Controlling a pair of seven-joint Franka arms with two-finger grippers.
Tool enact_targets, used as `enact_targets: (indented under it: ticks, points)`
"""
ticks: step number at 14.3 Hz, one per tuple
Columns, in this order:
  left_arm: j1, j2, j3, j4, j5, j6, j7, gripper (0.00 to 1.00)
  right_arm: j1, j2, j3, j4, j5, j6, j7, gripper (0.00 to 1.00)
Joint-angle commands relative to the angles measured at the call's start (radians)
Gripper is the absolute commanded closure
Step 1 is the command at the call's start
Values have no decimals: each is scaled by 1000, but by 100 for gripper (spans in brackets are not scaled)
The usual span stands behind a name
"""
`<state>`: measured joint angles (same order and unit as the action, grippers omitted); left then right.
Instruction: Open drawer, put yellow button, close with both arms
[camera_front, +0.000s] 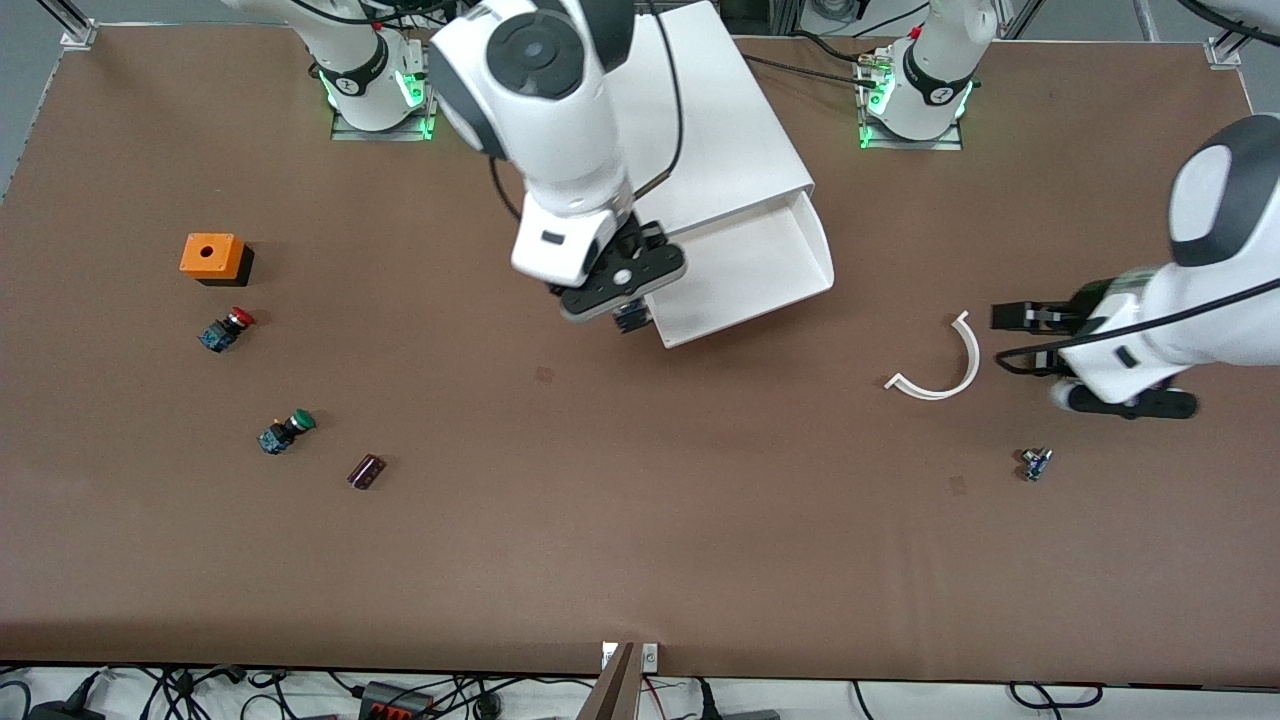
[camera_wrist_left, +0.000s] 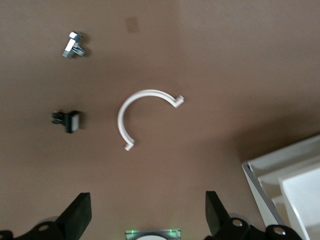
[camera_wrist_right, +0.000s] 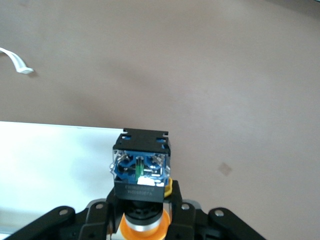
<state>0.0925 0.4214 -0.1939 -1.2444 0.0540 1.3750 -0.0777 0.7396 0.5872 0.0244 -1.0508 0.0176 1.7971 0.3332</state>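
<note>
Right end effector (camera_front: 632, 318), clamped on the yellow button (camera_wrist_right: 141, 172), moves at frame centre by the open drawer's (camera_front: 745, 275) left side, so placing is in hand and release comes next; left end effector (camera_front: 1012, 340), spread empty, moves at mid-right.

White drawer (camera_front: 745, 275), yellow button (camera_wrist_right: 141, 170) with blue-black body, brown table (camera_front: 640, 520)

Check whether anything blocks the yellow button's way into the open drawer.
Nothing visible does. The right end effector holds the yellow button at the left side of the pulled-out drawer, whose visible floor shows nothing in it. The left end effector is moving, open, beside the white curved strip.
</note>
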Motion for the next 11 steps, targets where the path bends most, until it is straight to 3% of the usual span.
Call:
enact_targets:
  ticks: [1,4,11]
  points:
    - [1,7,-2,26,55,19,-17,0,56,38,-14,29,-4,50,71,95]
    - [22,5,-5,23,38,27,-25,0,101,83,-12,29,-4,137,168,95]
    - [49,5,-7,19,-6,42,-13,0,172,132,-14,29,-5,139,265,95]
